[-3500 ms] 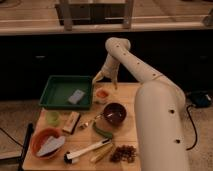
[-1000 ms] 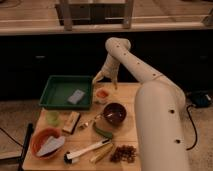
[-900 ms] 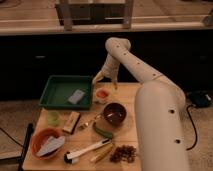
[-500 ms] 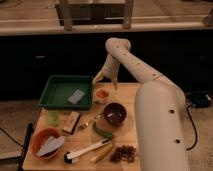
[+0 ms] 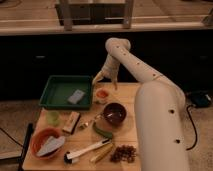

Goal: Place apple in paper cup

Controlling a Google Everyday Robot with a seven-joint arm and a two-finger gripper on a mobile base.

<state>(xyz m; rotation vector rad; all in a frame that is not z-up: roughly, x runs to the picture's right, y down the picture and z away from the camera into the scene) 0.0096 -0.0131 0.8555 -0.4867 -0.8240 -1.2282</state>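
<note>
Hovering open above the apple [image 5: 102,93] in the paper cup [image 5: 102,98], the claw [image 5: 104,80] flanks green tray [image 5: 59,102]

No readable text

Nothing on the table [image 5: 127,92] or the gripper [image 5: 104,81] above its far edge bears legible lettering.

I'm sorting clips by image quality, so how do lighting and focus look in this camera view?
Camera view: soft all over. The table is warmly lit against a dark background. The gripper hangs just above the apple, which sits in the paper cup. Mild glare shows on the white arm, small glints on the maroon bowl.
</note>
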